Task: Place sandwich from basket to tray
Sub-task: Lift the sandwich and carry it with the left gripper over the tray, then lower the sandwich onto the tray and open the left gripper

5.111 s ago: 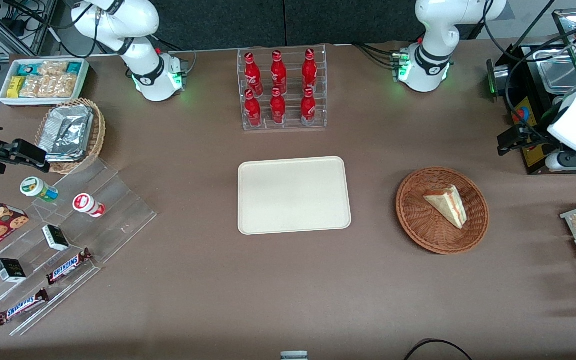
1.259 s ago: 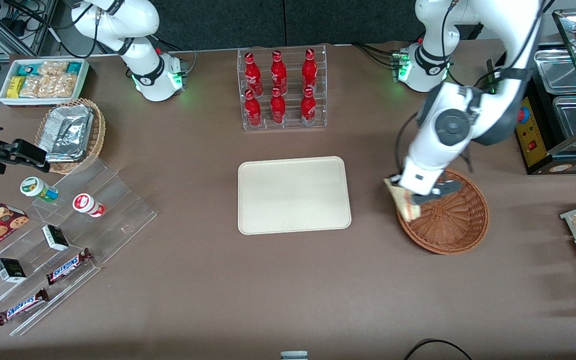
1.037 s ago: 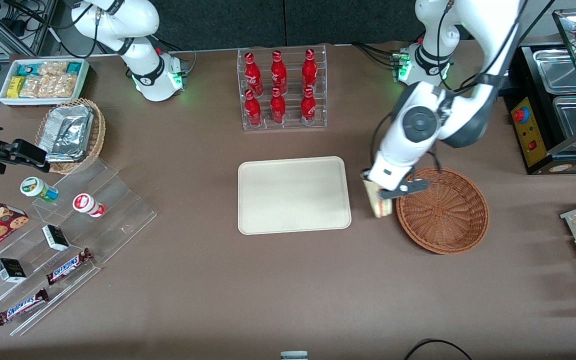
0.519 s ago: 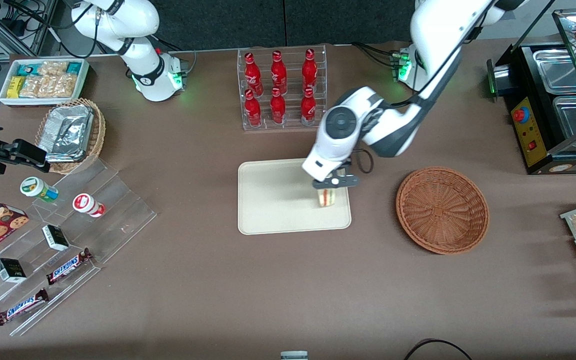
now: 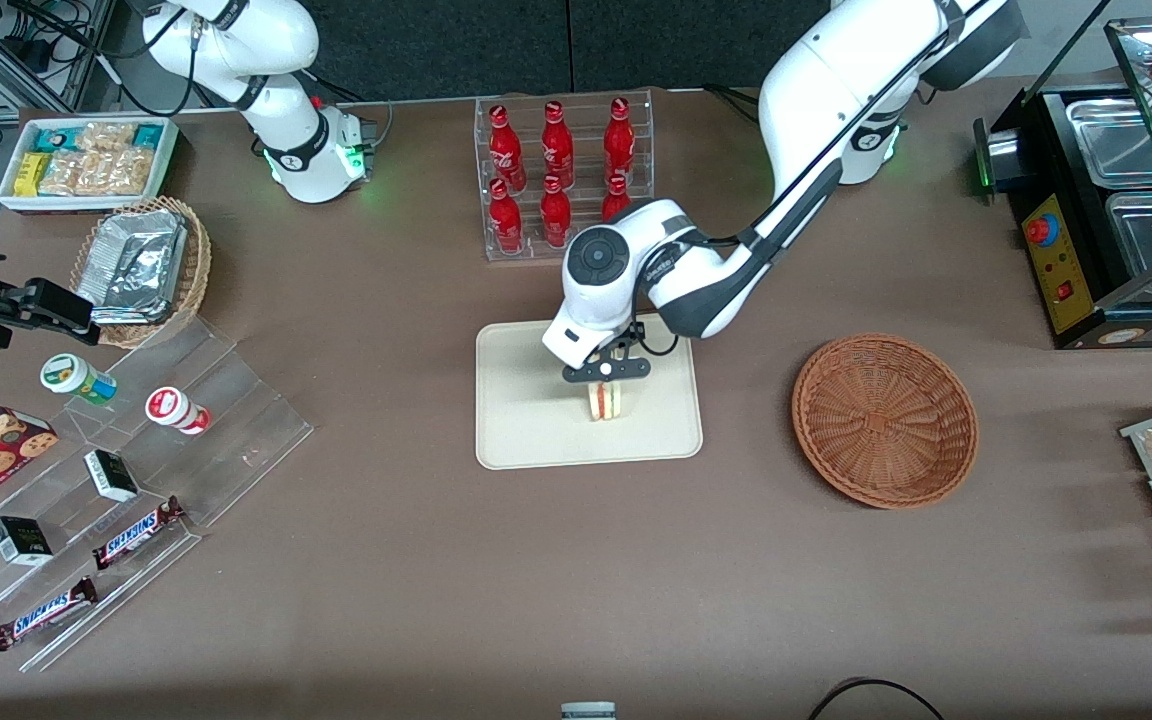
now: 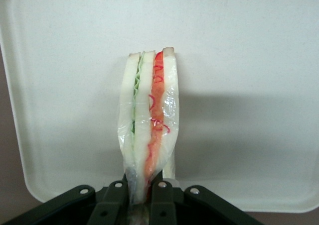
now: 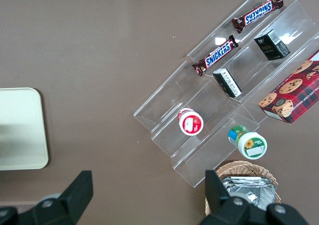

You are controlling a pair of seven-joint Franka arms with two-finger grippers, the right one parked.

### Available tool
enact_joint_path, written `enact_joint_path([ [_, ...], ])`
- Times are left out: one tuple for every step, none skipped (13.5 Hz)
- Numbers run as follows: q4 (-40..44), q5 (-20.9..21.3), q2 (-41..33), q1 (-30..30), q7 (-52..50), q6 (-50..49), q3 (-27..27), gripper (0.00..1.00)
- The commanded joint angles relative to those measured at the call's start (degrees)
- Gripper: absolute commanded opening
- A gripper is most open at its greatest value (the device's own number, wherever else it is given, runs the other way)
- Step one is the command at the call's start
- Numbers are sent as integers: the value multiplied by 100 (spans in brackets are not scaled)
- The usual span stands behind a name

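A brown table filled the scene, with dark panels along its farthest edge and the cream tray (image 5: pixel 526 420) lying near its middle. The gripper (image 5: pixel 604 374) hung over the tray, its two fingers (image 6: pixel 162 190) clamped on one end of the sandwich (image 5: pixel 604 400), which was held edge-on so that its bread and red and green filling layers (image 6: pixel 149 120) pointed down toward the tray floor. That grip probably suited a wedge this soft, since squeezing across the flat faces keeps the layers together. Whether the sandwich's lower end touched the tray could not be told; a shadow lay just beside it on the tray in the wrist view. The pinched end was hidden between the fingers, and the arm's wrist covered part of the tray's rim. The brown wicker basket (image 5: pixel 884 420) sat empty toward the working arm's end of the table, well apart from the tray. A rack of red bottles (image 5: pixel 556 180) stood farther from the front camera than the tray, one bottle partly covered by the arm.
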Motion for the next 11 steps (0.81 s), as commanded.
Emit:
enact_joint_path([
  [221,238,155,-62,-177,-98,21,0],
  [213,247,173,-62,-177,-90,21,0],
  [212,255,190,-62,-177,-72,21,0],
  [212,255,216,-62,-168,-11,21,23],
  [212,264,225,-71,-159,16,21,61],
  [212,282,234,-71,-159,25,21,100],
  [212,317,234,-71,-177,33,21,100],
  [212,317,234,-62,-177,34,21,100],
  [221,317,226,-62,-168,25,21,100],
  [221,308,217,-54,-168,25,21,100],
  [256,308,199,-45,-151,-1,21,100],
])
